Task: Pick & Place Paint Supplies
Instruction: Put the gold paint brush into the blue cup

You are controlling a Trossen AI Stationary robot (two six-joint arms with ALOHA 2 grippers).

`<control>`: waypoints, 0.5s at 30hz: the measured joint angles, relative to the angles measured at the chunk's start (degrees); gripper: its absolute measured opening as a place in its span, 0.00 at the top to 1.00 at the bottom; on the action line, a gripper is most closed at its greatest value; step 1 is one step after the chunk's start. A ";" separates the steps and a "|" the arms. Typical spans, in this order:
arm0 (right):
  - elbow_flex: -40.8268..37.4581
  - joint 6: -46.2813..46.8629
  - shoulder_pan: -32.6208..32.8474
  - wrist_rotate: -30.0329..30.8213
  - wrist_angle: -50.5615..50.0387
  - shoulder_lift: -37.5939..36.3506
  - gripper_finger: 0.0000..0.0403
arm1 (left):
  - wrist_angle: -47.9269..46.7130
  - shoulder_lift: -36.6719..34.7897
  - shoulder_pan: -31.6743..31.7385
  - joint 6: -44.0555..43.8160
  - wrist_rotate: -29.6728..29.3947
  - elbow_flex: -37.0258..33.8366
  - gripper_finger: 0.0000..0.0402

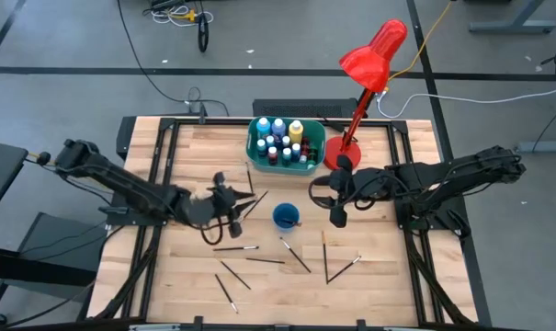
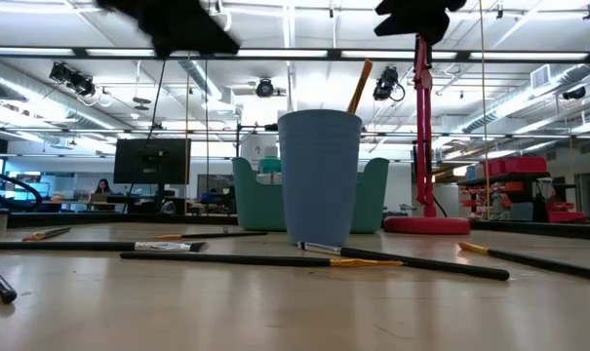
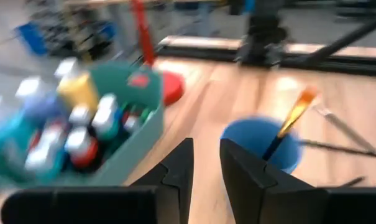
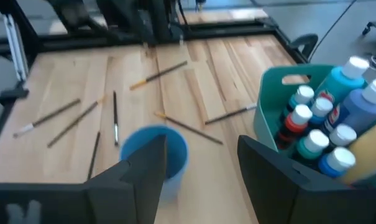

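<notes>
A blue cup stands upright on the table's middle with one paintbrush leaning in it, orange ferrule up. Several more brushes lie flat on the wood nearer the front edge, and two lie beside my left gripper. Paint bottles stand in the teal tub at the far middle. My left gripper hovers left of the cup, its fingers a little apart with nothing between them. My right gripper hangs open and empty right of the cup, near the tub.
A red desk lamp rises from its round base just right of the tub. Dark rails frame the wooden top. Bare wood lies between the cup and the scattered brushes.
</notes>
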 joint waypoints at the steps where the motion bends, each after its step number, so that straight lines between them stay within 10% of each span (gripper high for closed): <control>1: 0.02 0.00 0.00 0.00 0.79 0.14 0.50 | 1.74 0.94 -0.77 -2.57 -1.82 -2.02 0.79; 15: 0.00 0.24 0.00 -0.15 8.64 9.38 0.50 | 11.95 27.12 -3.80 -30.15 -8.39 -9.94 0.85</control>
